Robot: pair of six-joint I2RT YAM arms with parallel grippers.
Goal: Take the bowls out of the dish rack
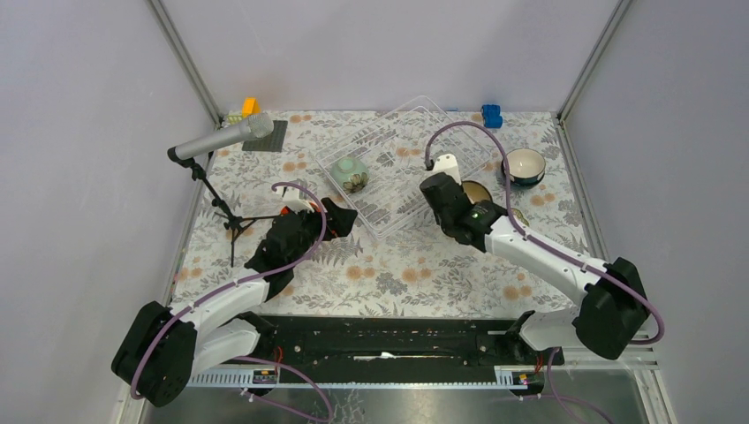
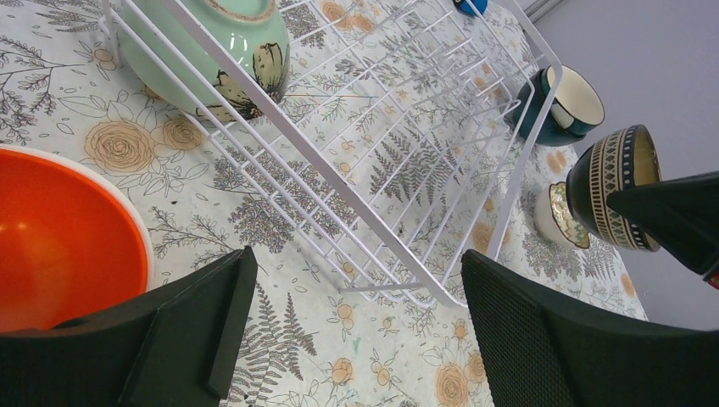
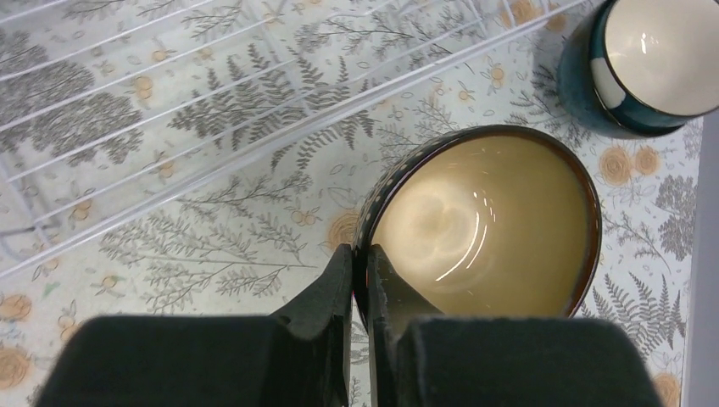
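**Operator:** Brown patterned bowl [image 3: 483,229]: my right claw [image 3: 360,280] pinches its rim, outside the dish rack [image 1: 397,190], near the teal bowl [image 3: 644,59].

**Supervisor:** Left claw [image 2: 356,280]?

**Operator:** Spread, empty, beside the orange bowl [image 2: 59,237]. I recommend lowering level onto the worktop [image 3: 254,246], clear of the teal bowl, then releasing. The pale green bowl [image 2: 220,34] sits in the rack.

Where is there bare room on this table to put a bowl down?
Bare cloth: in front of the dish rack, between the left arm and right arm. Crowded right of the rack, where the teal bowl and the dark bowl in the right hand are close.
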